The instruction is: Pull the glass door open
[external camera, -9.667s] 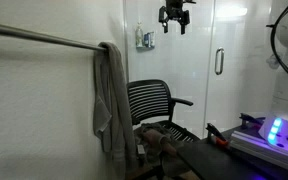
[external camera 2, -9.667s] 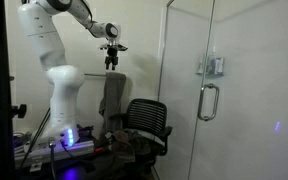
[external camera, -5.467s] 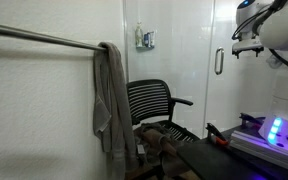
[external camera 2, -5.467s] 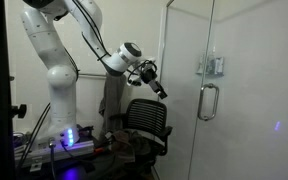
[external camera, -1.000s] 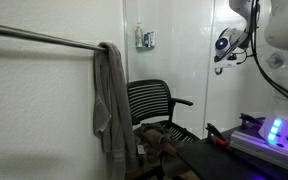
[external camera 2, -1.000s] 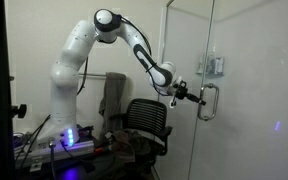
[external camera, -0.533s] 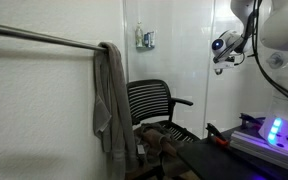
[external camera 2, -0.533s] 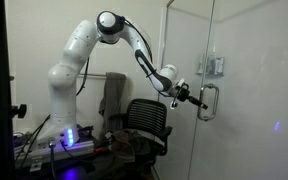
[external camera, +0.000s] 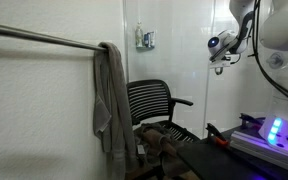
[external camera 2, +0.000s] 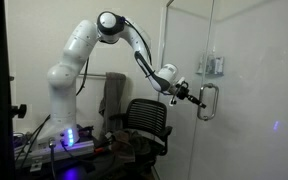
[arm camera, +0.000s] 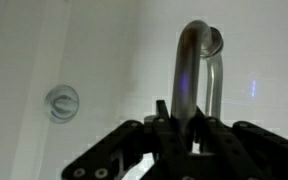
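The glass door (external camera: 234, 100) is a tall frosted pane with a silver vertical bar handle (external camera 2: 210, 102) near its edge. In both exterior views my gripper (external camera 2: 197, 98) slants down from the arm straight to that handle. From the other side, the gripper (external camera: 219, 57) covers most of the bar. In the wrist view the metal handle (arm camera: 189, 70) rises from between my fingers, and the gripper (arm camera: 184, 118) is shut on its lower part. A round lock disc (arm camera: 63, 101) sits on the glass to the left of the handle.
A black mesh office chair (external camera 2: 144, 122) stands just below the arm, close to the glass. A grey towel (external camera: 108, 100) hangs from a rail. A small shelf holding bottles (external camera: 144, 40) is visible behind the glass. The robot base (external camera 2: 69, 135) glows blue.
The jaws have closed around the door handle. The arm has moved down and far across to the handle, and the door has not visibly moved.
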Tool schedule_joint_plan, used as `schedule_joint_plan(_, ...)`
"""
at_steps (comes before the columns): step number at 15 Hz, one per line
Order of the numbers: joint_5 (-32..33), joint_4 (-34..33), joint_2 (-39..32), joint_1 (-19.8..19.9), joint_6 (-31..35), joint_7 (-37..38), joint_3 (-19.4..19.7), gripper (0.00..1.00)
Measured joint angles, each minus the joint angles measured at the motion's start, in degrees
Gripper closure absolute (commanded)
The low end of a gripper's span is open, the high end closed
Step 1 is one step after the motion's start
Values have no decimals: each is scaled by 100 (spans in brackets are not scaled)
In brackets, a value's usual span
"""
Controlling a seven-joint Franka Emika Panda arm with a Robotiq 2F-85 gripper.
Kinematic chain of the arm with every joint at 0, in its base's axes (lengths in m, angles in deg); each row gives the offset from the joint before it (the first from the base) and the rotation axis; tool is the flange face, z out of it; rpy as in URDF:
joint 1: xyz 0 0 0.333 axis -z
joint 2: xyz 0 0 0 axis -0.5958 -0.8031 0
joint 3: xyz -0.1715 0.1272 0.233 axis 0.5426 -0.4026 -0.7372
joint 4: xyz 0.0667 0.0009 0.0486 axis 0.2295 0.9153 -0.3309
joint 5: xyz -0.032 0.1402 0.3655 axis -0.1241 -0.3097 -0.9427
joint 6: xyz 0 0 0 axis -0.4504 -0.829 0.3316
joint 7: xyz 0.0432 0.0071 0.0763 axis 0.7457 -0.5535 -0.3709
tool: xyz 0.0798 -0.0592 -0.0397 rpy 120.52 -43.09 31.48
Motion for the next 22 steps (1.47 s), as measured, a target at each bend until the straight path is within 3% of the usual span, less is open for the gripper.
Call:
schedule_joint_plan(4,-1088,-35,66,138,685,-1254,94,94)
schedule_joint_plan(9,-1918,199,263,430,1657,-2639,166,94)
schedule_joint_plan(14,-2504,1138,913,500,2201,-3747,406,94)
schedule_joint_plan(22,-3444,2898,2293,499,2078,-5042,849,94)
